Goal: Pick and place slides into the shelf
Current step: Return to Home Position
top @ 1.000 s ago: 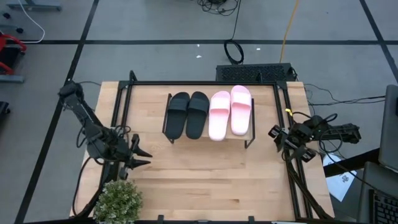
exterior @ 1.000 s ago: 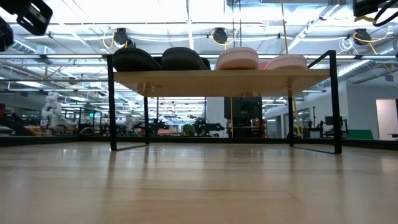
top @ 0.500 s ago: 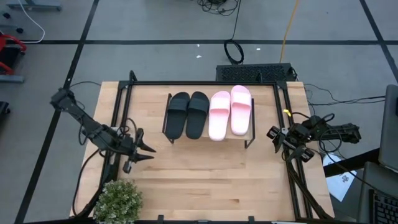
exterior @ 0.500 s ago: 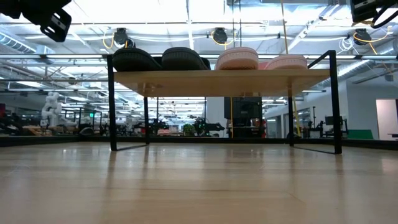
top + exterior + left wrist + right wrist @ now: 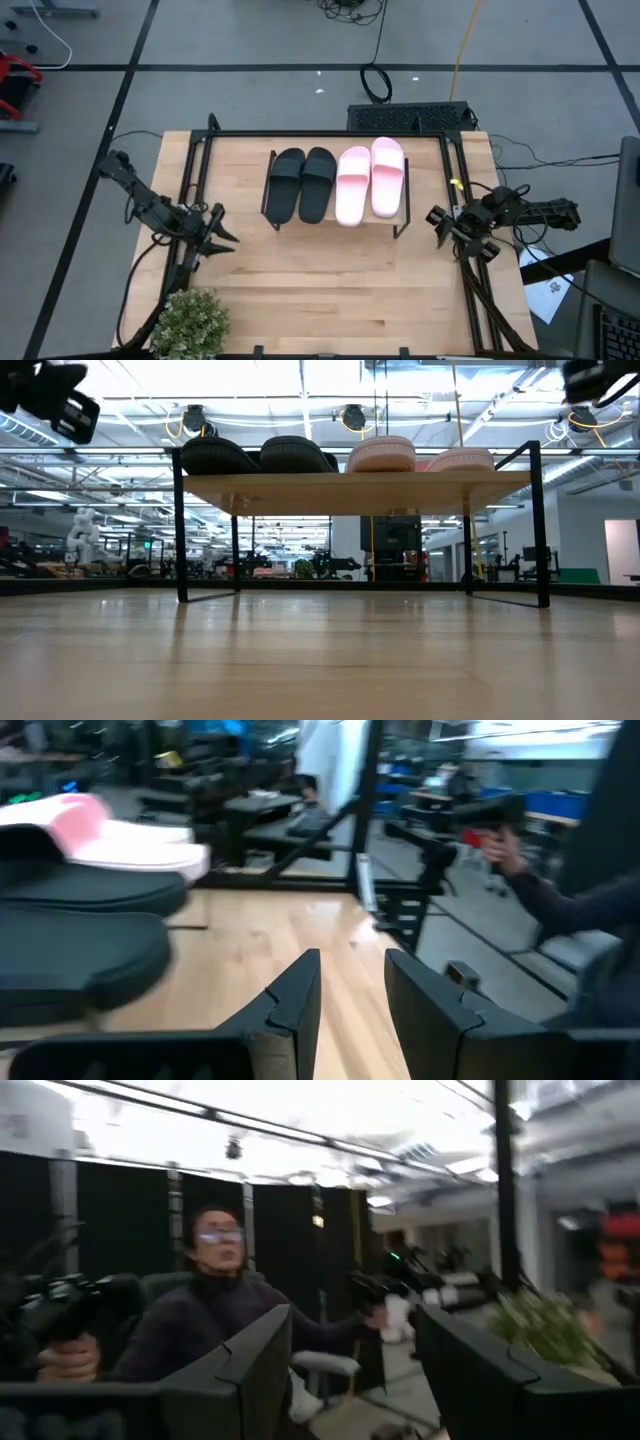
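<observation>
We found all 4 slides on top of the shelf, at the far middle of the table. The black pair was on the left and the pink pair on the right, side by side, w/ the rightmost pink one set a bit farther back than its mate. Both arms were out at the sides, well apart from the shelf, prob. because nothing was left to pick. The left gripper hung over the left part of the table, fingers spread & empty. The right gripper was at the right edge, also w/ fingers apart, holding nothing. Around them were a potted plant at the near left corner, near the left arm, and the black frame along the table edges, w/ bars close to both arms. We judged these the only things to mind on the way to rest. In the right wrist view a person sat in the room beyond.
</observation>
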Available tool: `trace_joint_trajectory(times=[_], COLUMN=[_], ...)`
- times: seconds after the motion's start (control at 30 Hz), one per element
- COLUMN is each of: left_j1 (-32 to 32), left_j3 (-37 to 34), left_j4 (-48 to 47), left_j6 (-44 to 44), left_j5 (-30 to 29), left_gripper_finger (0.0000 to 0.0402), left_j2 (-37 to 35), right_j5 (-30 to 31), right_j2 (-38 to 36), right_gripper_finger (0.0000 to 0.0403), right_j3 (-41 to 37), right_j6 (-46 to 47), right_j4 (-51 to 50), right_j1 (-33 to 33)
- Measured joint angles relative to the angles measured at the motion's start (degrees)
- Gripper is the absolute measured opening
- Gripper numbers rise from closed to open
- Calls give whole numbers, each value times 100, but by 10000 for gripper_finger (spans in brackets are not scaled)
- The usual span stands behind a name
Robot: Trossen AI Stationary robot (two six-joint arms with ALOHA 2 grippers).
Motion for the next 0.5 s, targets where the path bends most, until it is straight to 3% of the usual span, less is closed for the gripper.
trace_joint_trajectory(times=[0.2,0.37,0.5], left_j1=[-7,-3,-3], left_j3=[-800,-994,-994], left_j4=[673,746,729], left_j6=[-4,22,212], left_j5=[272,273,271], left_gripper_finger=[113,113,113], left_j2=[-217,-244,-242], right_j5=[704,-102,-332], right_j2=[2,1,1], right_gripper_finger=[205,205,205], right_j3=[0,-2,-2], right_j6=[-234,-534,-520], right_j4=[-794,-728,-967], right_j1=[-2,-2,0])
